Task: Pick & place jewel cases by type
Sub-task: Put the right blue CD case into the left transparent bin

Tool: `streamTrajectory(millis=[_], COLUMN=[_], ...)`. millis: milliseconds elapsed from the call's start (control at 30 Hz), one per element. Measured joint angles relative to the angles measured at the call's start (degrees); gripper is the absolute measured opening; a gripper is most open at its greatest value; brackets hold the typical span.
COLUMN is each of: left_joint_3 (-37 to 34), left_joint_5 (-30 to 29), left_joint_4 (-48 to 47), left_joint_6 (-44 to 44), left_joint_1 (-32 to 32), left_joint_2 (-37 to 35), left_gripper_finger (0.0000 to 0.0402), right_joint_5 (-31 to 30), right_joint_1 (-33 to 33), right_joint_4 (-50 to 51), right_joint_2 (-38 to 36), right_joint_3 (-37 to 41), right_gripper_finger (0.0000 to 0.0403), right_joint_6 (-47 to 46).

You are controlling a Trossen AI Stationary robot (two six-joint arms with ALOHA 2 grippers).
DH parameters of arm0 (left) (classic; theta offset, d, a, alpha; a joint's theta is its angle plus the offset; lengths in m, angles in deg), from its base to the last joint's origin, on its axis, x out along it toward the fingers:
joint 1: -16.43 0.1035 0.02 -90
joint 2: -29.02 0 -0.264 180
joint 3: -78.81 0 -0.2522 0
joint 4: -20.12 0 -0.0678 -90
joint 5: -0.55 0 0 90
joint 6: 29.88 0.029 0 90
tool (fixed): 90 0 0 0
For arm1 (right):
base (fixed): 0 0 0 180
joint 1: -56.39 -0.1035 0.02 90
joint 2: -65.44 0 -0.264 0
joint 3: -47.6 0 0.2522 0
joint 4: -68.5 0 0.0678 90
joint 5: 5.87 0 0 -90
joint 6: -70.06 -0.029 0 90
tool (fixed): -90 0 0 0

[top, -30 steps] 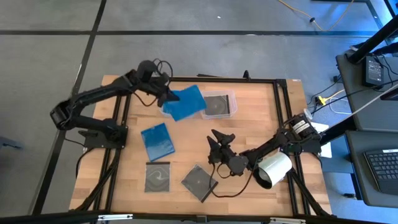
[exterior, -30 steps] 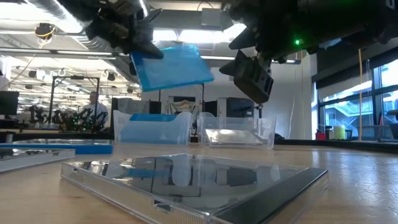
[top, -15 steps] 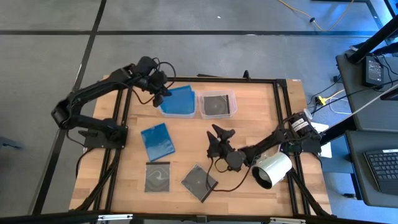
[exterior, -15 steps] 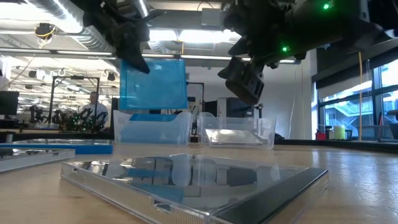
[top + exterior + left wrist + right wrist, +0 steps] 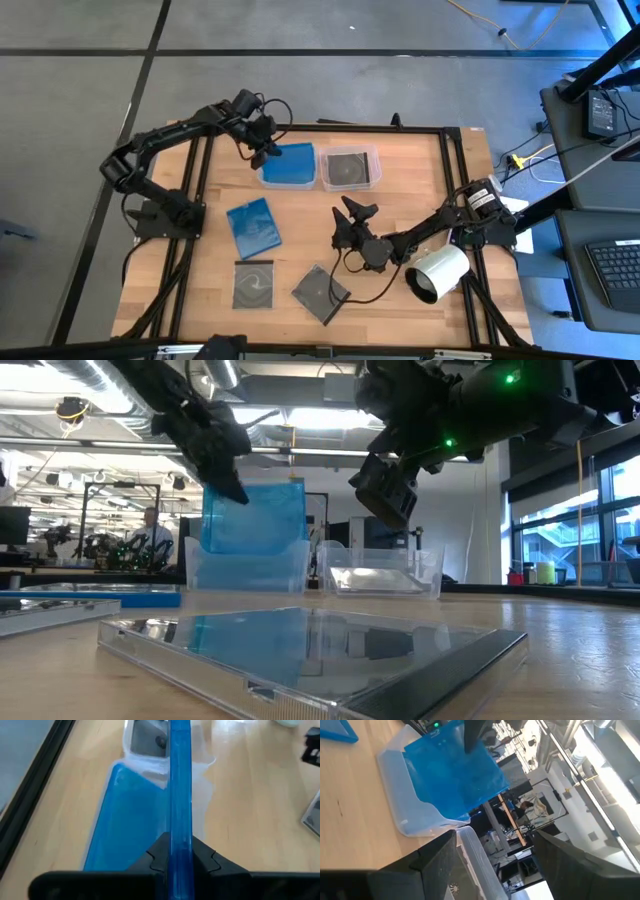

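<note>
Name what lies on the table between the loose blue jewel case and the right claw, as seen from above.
Nothing: in the high view the stretch from the loose blue jewel case to the right claw is bare wooden table.

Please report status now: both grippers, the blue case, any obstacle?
Left gripper shut on blue jewel case, lowering it upright into the left tub. Right gripper open, hovering mid-table. Nothing in the way.

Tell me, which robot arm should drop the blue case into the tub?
The left one. Its left gripper is already pinching the blue case, on edge, over the left tub. The right gripper hangs open and empty, mid-table.
</note>
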Motion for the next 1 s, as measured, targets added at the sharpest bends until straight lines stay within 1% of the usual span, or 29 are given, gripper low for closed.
streamTrajectory(millis=[133, 333, 767, 1000], left_joint_3=[0.0, 0.0, 0.0, 0.0], left_joint_5=[-0.09, -1.35, -2.88, -2.76], left_joint_4=[-0.39, -0.21, 1.08, 1.25], left_joint_6=[0.08, -1.39, 0.08, 0.12], left_joint_1=[1.39, 1.64, -2.17, -3.44], left_joint_2=[1.62, 2.41, 2.45, 2.45], left_gripper_finger=[0.0044, 0.0048, 0.0049, 0.0058], right_joint_5=[0.0, 0.0, 0.0, 0.0], right_joint_1=[0.0, 0.2, 0.2, 0.2], right_joint_4=[0.06, 0.57, 1.52, 1.52], right_joint_2=[0.0, 0.0, 0.0, 0.0], right_joint_3=[0.0, 0.02, 0.02, 0.02], right_gripper_finger=[0.0268, 0.0268, 0.0268, 0.0268], right_joint_6=[-0.09, -0.09, -0.11, -0.11])
